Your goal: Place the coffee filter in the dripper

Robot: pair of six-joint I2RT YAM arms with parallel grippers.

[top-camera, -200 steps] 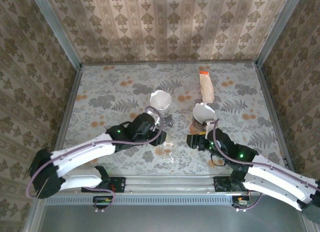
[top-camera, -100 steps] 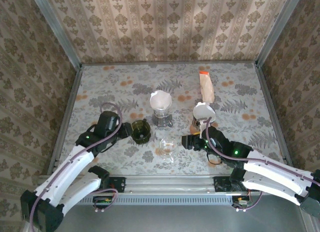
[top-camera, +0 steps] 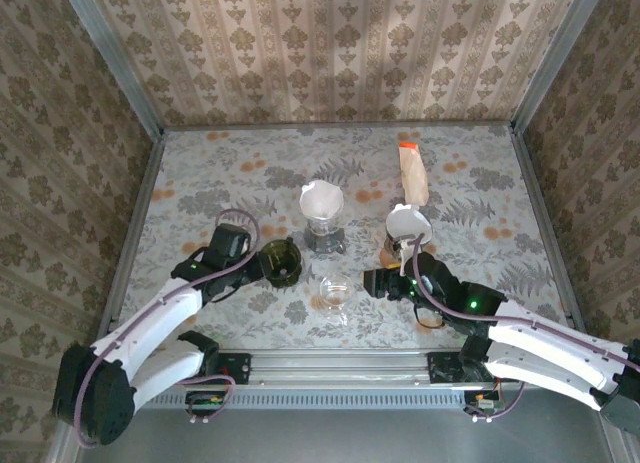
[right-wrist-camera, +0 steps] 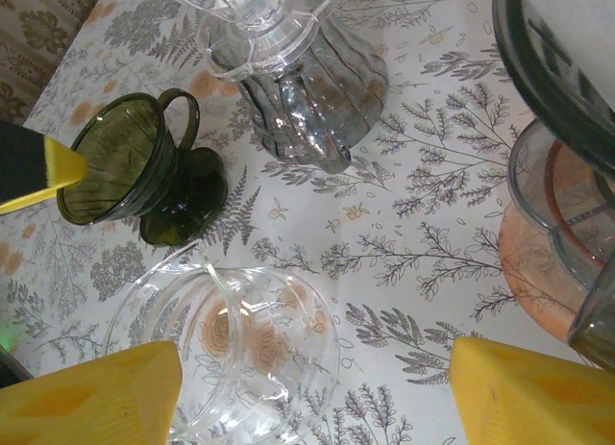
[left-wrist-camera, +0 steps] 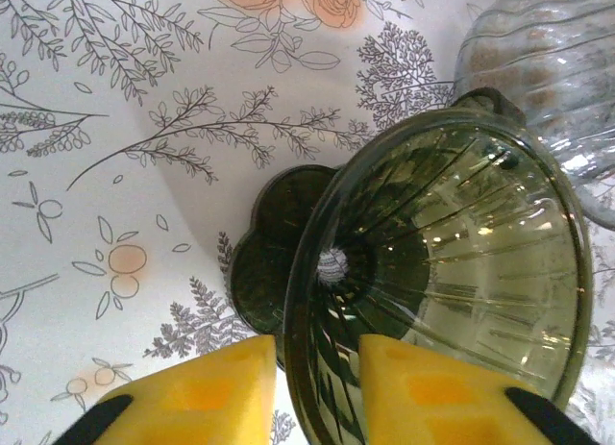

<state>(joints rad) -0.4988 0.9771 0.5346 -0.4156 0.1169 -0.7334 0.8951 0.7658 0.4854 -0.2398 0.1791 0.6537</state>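
A dark green glass dripper (top-camera: 281,260) stands upright on the table left of centre, also in the left wrist view (left-wrist-camera: 432,262). My left gripper (top-camera: 262,263) straddles its near rim, one yellow pad outside and one inside the cone (left-wrist-camera: 317,392), jaws narrow and slightly apart from the glass. A white coffee filter (top-camera: 321,200) sits in a clear dripper on a grey carafe (right-wrist-camera: 307,99). Another white filter (top-camera: 408,223) sits in a dark dripper to the right. My right gripper (top-camera: 375,281) hangs open over a clear glass dripper (right-wrist-camera: 240,349).
A tan filter pack with an orange top (top-camera: 413,173) lies at the back right. An orange saucer (right-wrist-camera: 538,262) sits under the dark dripper stack at the right. Patterned walls and metal rails bound the table.
My left arm drew back leftward from the carafe, then moved in on the green dripper with its jaws narrowing around the rim. The right arm shifted slightly left.
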